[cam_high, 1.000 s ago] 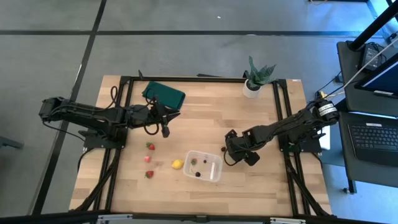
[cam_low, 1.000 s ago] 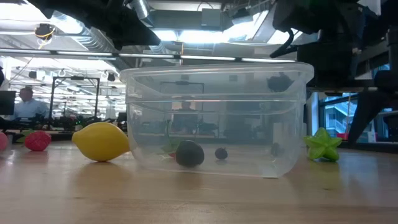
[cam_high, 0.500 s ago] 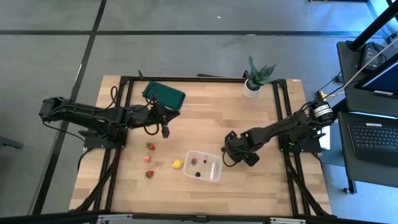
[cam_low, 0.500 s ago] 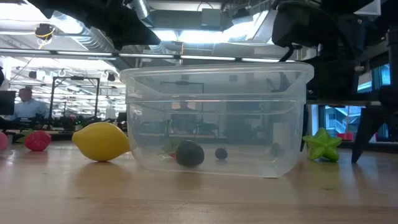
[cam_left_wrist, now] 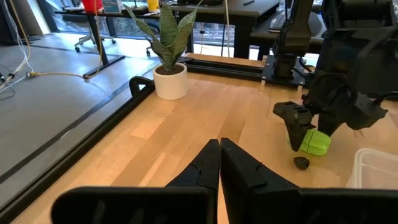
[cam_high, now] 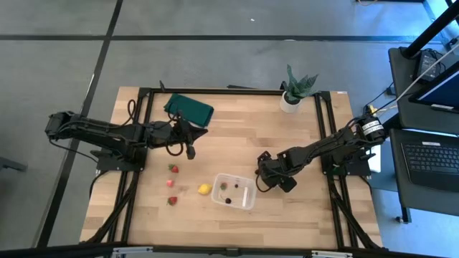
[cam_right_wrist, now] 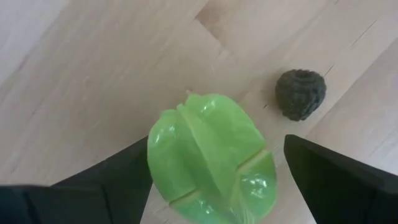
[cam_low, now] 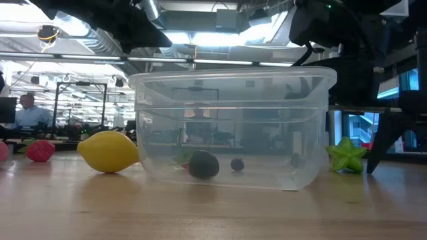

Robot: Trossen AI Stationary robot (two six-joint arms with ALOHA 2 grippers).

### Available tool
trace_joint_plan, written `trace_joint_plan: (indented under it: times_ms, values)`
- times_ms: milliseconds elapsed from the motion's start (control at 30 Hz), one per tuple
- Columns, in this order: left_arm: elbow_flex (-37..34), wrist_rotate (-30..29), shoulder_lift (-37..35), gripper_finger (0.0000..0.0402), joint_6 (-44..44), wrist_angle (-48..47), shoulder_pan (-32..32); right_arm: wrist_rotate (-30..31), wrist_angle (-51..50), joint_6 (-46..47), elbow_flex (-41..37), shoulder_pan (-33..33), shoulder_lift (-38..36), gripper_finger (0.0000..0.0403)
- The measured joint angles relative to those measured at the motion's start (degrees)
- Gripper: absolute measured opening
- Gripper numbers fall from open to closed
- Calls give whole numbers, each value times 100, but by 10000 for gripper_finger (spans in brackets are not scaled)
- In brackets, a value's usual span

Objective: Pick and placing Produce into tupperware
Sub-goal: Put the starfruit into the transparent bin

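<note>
Tupperware (cam_low: 230,127) fills the centre of the low view with a few dark berries already on its floor, a yellow lemon (cam_low: 109,151) just beside it at left and the light green star piece (cam_low: 345,155) at lower right. There the right gripper (cam_right_wrist: 214,186) stands with fingers spread either side of the green piece, not yet pinching, so I'd say it should drop squarely, clench on the lobes without nudging the dark berry (cam_right_wrist: 301,93) nearby, then carry it over the tub's rim. Farther off, at centre left of the high view, the left gripper (cam_high: 189,141) waits pressed closed and empty near the strawberries (cam_high: 171,183); I can read no brand or label anywhere.
</note>
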Motion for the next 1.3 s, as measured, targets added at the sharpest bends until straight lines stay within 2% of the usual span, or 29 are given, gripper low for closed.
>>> trace_joint_plan:
  times_ms: [267,700,1000,1167,1300]
  values:
    - [0,0,0,29,0,1,2,0,-12,2,0,0,0,316]
    - [0,-2,0,49,0,2,2,-2,-30,306,0,0,-4,223]
    - [0,-2,0,54,0,0,2,-8,-47,770,0,0,-4,241]
    - [0,-2,0,42,0,2,2,-9,-290,1053,143,0,-4,221]
    - [0,-2,0,31,0,0,2,-9,-664,1260,510,1,-4,221]
